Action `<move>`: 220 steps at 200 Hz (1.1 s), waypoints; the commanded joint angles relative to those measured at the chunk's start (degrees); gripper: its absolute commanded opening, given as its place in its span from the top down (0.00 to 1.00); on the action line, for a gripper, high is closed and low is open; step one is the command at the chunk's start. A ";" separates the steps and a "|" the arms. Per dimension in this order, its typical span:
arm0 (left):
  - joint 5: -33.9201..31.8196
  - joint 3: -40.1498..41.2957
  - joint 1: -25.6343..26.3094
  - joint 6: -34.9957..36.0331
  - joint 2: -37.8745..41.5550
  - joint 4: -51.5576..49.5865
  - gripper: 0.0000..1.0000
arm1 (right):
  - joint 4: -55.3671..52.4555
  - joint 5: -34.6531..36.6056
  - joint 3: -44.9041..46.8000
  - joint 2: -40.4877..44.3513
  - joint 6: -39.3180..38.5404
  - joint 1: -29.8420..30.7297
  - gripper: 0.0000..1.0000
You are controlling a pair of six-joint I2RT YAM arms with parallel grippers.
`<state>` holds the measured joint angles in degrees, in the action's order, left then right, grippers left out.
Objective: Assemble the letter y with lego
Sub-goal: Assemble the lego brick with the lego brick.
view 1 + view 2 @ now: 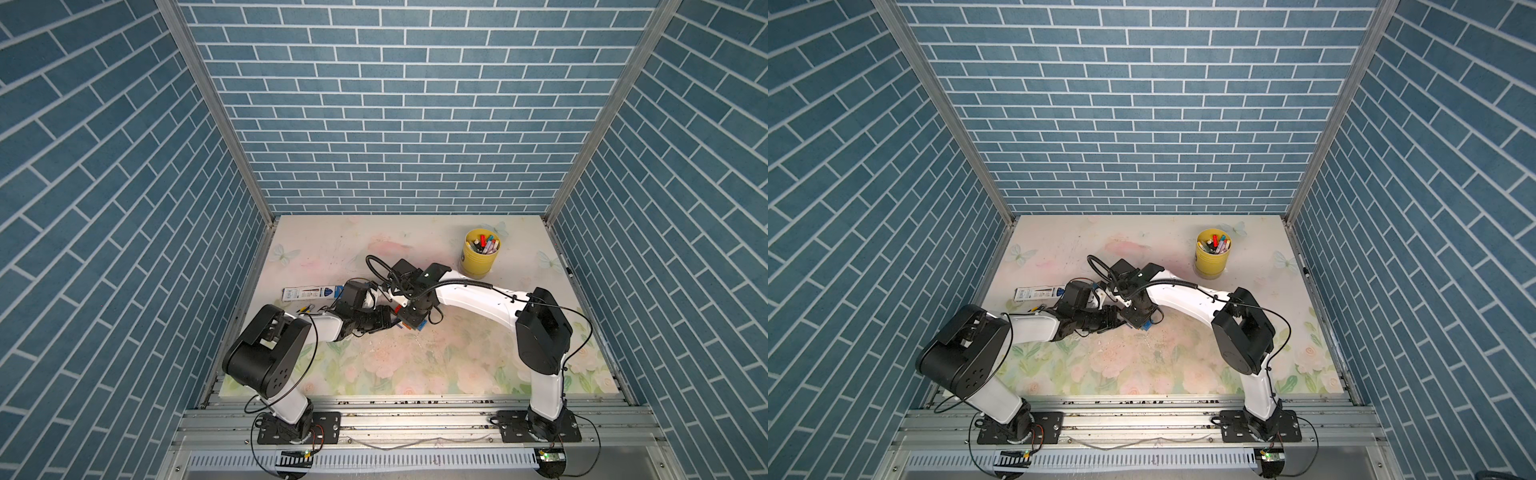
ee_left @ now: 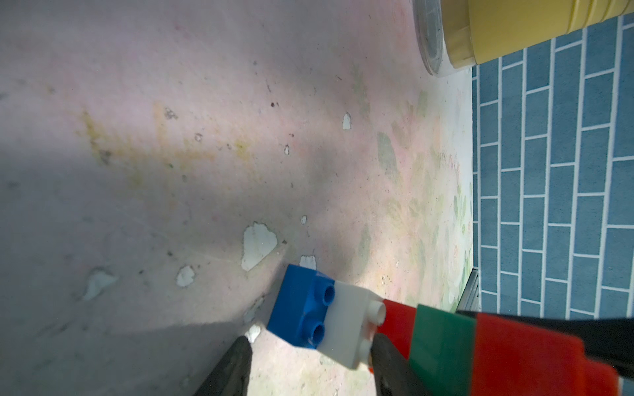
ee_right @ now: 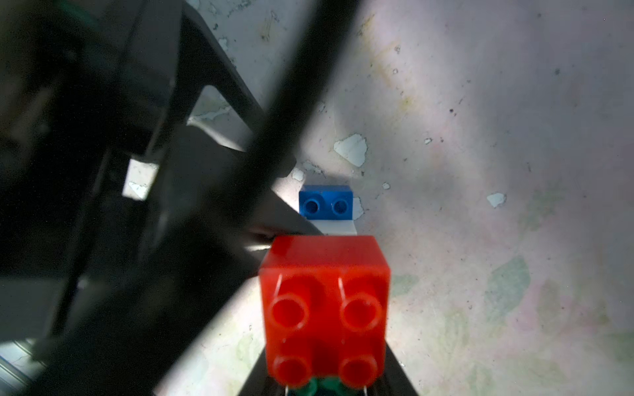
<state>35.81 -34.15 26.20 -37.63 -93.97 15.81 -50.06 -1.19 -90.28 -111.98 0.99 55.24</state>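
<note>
A joined lego cluster hangs just above the mat near the table's middle, held between the two arms (image 1: 409,323). In the left wrist view it reads as a row: blue brick (image 2: 302,308), white brick (image 2: 353,322), red, green brick (image 2: 442,339), red brick (image 2: 525,356). My right gripper (image 3: 326,384) is shut on the red and green end; the red brick (image 3: 326,308) fills its view, with blue (image 3: 326,204) beyond. My left gripper (image 2: 308,356) is open around the blue and white end. One finger (image 2: 394,367) rests against the white brick, the other finger (image 2: 230,370) stands apart from the blue one.
A yellow cup (image 1: 480,253) of marker pens stands at the back right. A flat white box (image 1: 309,293) lies at the left behind my left arm, with small bits (image 1: 305,309) beside it. Blue brick-patterned walls close in three sides.
</note>
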 commanded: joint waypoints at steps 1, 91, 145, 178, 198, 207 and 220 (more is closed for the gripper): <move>-9.29 3.83 -0.03 0.99 -4.73 -14.32 0.43 | -2.06 -0.48 1.33 -4.46 -2.49 0.59 0.81; -9.23 3.92 -0.13 0.78 -4.01 -14.36 0.43 | -2.36 -0.52 1.03 -3.26 -2.14 0.57 0.82; -8.89 4.81 -0.64 -0.39 -1.83 -12.99 0.43 | -3.37 0.71 0.64 -1.66 -2.31 0.57 0.82; -8.27 6.35 -1.54 -1.43 -0.63 -11.04 0.43 | -3.46 0.64 0.68 -1.75 -2.22 0.61 0.82; -8.68 6.68 -2.00 -1.39 0.64 -11.67 0.43 | -3.45 0.36 0.55 -1.83 -2.14 0.61 0.82; -8.83 6.77 -2.30 -1.35 1.39 -11.94 0.42 | -3.54 0.31 0.41 -1.88 -2.14 0.63 0.82; -8.91 7.02 -2.65 -1.23 2.46 -12.38 0.42 | -3.55 0.24 0.24 -2.01 -2.15 0.57 0.82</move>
<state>34.48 -30.74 25.10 -39.88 -90.54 16.99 -49.45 -1.28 -90.39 -111.96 0.97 55.79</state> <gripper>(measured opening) 0.577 0.341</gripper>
